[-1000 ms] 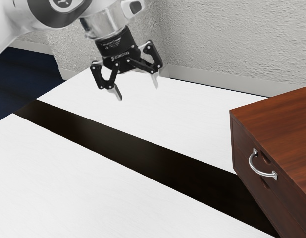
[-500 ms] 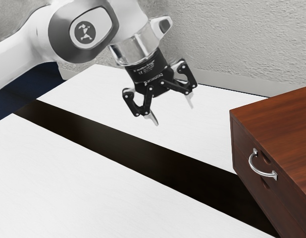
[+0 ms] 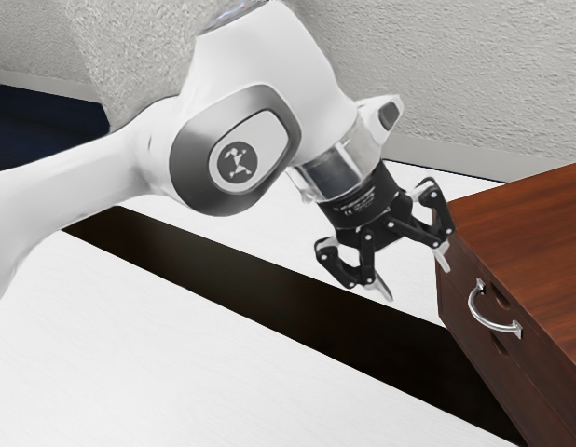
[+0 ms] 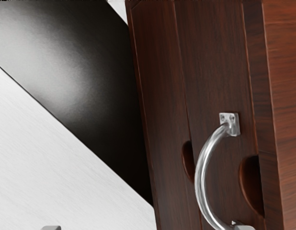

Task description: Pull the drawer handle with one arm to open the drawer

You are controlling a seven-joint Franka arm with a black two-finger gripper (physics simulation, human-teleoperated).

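Note:
A dark wooden drawer cabinet stands at the exterior view's right, its drawer front flush with the body. A curved silver handle is fixed on that front. My black gripper hangs open just to the left of the cabinet's upper front corner, above and left of the handle, touching nothing. In the wrist view the drawer front is close ahead, with the silver handle arching from its square mount.
The white table carries a wide black stripe that runs diagonally under my hand to the cabinet's foot. A textured grey wall closes the back.
My arm has swung down and to the exterior view's right, from over the table's far side to right beside the cabinet. The fingers have stayed open.

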